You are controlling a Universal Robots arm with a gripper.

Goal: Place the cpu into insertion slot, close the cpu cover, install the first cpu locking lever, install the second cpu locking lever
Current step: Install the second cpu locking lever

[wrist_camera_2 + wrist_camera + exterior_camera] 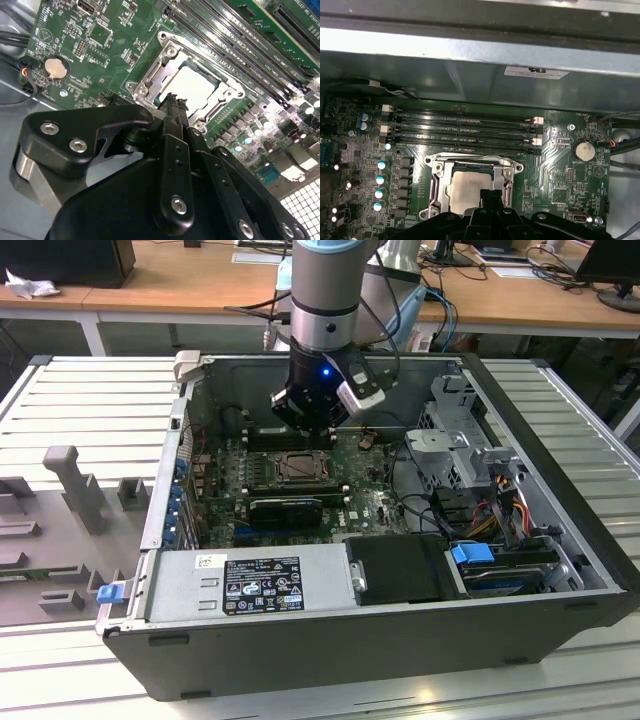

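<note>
- Currently, the cpu (466,191) lies in the insertion slot (436,186), cpu cover (161,70) down around it.
- The gripper (172,105), fingers pressed together and empty, hovers at the socket's 6 o'clock edge in the first wrist view.

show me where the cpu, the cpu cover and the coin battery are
cpu (465,189): first wrist view, middle of its pale top face.
cpu cover (436,181): first wrist view, one side bar of the silver frame.
coin battery (55,68): second wrist view, centre of the round cell.

The silver-grey cylindrical arm (322,300) carries a pale blue band, a small blue light and a white-grey camera block. In the second wrist view its black gripper (172,107) shows silver screws; the fingers look plastic.
</note>
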